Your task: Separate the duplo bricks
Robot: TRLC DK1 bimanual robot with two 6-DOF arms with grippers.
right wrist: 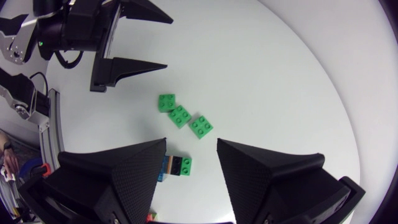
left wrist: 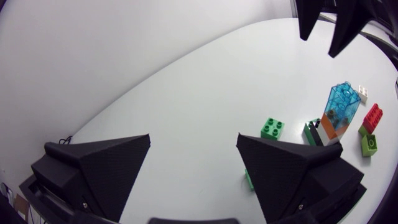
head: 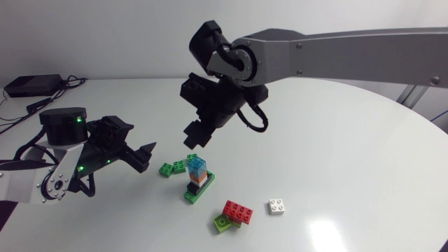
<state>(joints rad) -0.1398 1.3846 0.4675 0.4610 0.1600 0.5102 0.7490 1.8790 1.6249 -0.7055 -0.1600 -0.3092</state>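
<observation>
Head view: my right gripper (head: pixel 194 134) hangs spread open above the brick stack (head: pixel 197 178); I should descend straight onto its blue top brick (head: pixel 197 165). Left wrist view: my left gripper (left wrist: pixel 194 140) gapes empty, with the stack ahead of it; I should brace the base. Right wrist view: the stack sits just beneath me.

The surface (head: pixel 336 140) is white. In the middle of the frame stands a little tower (head: pixel 197 176). It has a see-through blue brick (head: pixel 197 165) on top, then orange and black, on a green plate (head: pixel 203 189). Left of it lies a green brick (head: pixel 167 169). At the lower right are a red brick (head: pixel 238 210), a lime green brick (head: pixel 222 223) and a white brick (head: pixel 277 206). The left pincer (head: pixel 147 158) and the right pincer (head: pixel 194 137) are black. The right arm (head: pixel 336 45) is silver-grey.
</observation>
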